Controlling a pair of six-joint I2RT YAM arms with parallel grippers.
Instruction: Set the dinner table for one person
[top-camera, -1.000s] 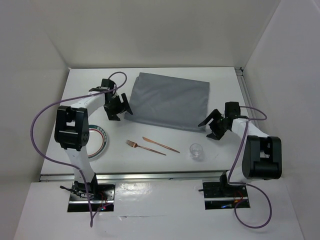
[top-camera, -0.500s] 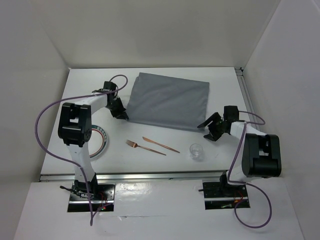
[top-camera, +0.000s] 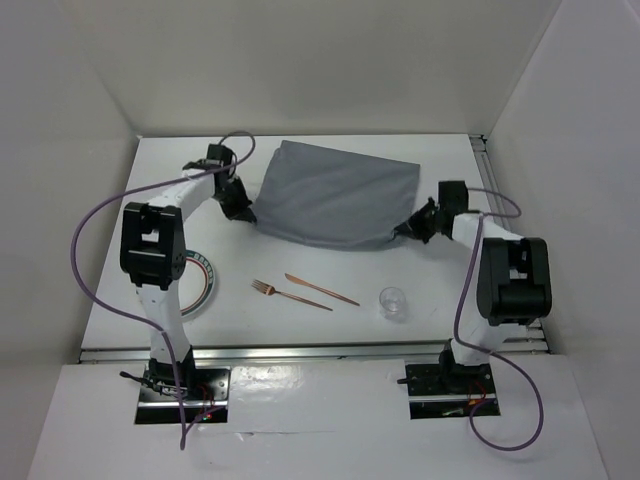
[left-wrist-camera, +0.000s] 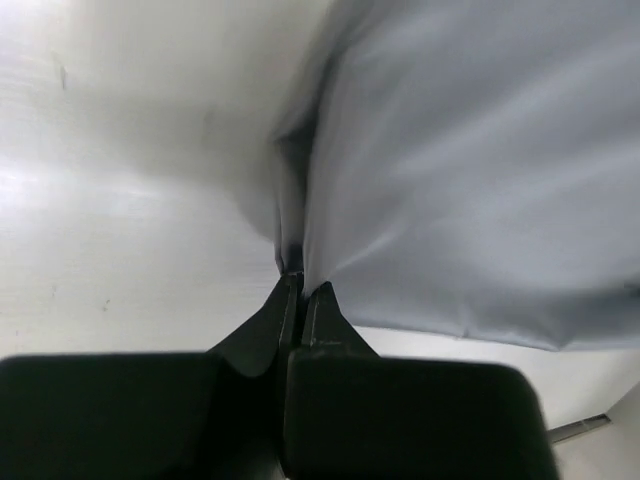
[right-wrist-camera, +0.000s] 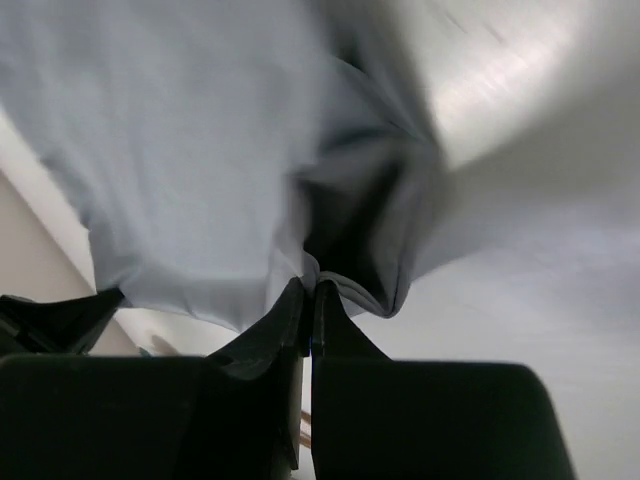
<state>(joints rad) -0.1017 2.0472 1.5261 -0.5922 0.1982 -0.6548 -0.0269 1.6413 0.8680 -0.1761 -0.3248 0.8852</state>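
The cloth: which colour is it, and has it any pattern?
The cloth is plain grey, without pattern; the top external view shows it best.

Plate (top-camera: 209, 283) half hidden behind L arm (top-camera: 150, 250); cloth (left-wrist-camera: 480, 170) blurred in 2 wrist cams.

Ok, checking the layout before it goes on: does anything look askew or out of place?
The grey rectangular cloth is bunched at its two near corners, pinched by the shut left gripper and right gripper. The copper-coloured fork and knife lie slanted, apart from the white plate.
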